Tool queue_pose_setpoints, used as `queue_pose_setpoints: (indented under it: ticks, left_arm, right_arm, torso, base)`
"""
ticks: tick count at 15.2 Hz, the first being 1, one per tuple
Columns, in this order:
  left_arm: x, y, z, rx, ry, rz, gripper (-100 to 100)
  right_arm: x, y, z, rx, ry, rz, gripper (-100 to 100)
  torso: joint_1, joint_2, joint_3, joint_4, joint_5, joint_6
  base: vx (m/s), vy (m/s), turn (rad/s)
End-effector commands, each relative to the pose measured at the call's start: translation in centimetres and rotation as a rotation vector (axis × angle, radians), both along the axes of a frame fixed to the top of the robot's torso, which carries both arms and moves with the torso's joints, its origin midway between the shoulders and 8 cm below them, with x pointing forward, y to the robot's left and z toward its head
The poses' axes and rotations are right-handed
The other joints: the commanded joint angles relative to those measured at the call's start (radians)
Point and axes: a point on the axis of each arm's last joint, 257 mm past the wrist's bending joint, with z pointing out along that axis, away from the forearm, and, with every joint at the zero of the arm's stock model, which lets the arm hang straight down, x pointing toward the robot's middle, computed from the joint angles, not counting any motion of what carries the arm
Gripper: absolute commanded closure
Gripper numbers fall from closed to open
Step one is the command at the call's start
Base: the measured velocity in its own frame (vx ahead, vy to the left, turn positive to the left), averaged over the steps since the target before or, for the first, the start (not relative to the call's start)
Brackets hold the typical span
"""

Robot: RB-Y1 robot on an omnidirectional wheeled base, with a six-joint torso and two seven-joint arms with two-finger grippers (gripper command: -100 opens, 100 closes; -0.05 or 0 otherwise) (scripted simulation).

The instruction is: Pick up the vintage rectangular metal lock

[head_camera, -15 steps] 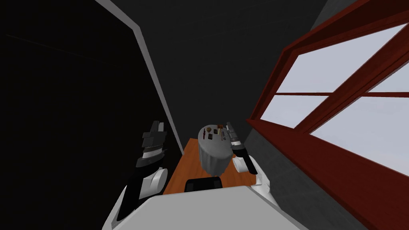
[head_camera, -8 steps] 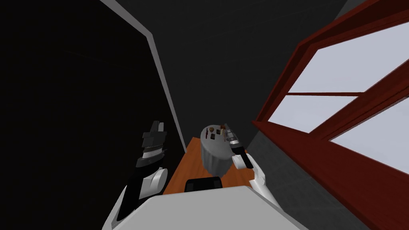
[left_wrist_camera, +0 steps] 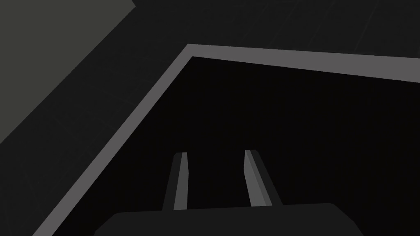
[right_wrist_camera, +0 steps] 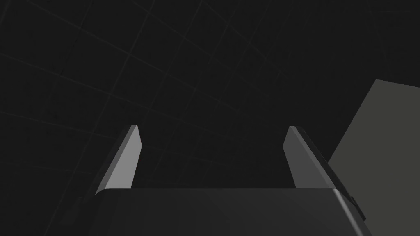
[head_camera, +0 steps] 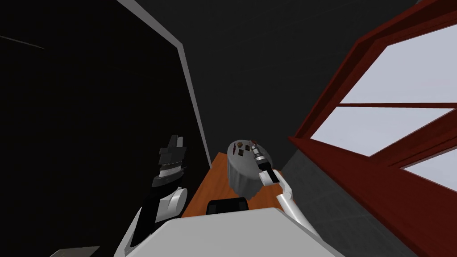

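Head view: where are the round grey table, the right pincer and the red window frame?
round grey table (head_camera: 241, 178), head view, its side wall
right pincer (head_camera: 254, 145), head view, between its fingertips
red window frame (head_camera: 357, 178), head view, its lower rail

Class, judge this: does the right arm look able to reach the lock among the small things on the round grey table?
Probably yes. The right gripper, fingers open, is over the round grey table beside the small things, with nothing between. Which of them is meant is too small to tell.
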Motion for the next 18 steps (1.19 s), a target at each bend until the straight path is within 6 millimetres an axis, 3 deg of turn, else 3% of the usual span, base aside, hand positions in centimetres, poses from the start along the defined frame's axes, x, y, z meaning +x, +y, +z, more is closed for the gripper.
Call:
queue_pose_setpoints:
  ticks: [1,6,8,13,18]
  left_arm:
    - [0.0,0.0,0.0,0.0,0.0,0.0,0]
    - [0.0,0.0,0.0,0.0,0.0,0.0,0]
    - [0.0,0.0,0.0,0.0,0.0,0.0,0]
    - [0.0,0.0,0.0,0.0,0.0,0.0,0]
    - [0.0,0.0,0.0,0.0,0.0,0.0,0]
  right_arm:
    - [0.7,-0.6,-1.7,-0.038,0.035,-0.019,-100]
    - [2.4,-2.3,-4.4,-0.143,0.098,-0.061,-100]
    - [2.4,-3.0,-6.4,-0.144,0.137,-0.071,-100]
    - [3.0,-4.4,-8.8,-0.197,0.192,-0.097,-100]
    - [4.0,-7.1,-11.7,-0.3,0.266,-0.141,-100]
  torso:
    - [0.0,0.0,0.0,0.0,0.0,0.0]
    - [0.0,0.0,0.0,0.0,0.0,0.001]
    - [0.0,0.0,0.0,0.0,0.0,0.0]
    - [0.0,0.0,0.0,0.0,0.0,0.001]
    - [0.0,-0.001,0.0,0.0,0.0,0.0]
  base:
    - [-0.021,0.004,0.237]
    - [-0.021,0.004,0.17]
    - [-0.018,0.005,0.159]
    - [-0.01,0.005,0.097]
    - [-0.01,0.007,0.195]
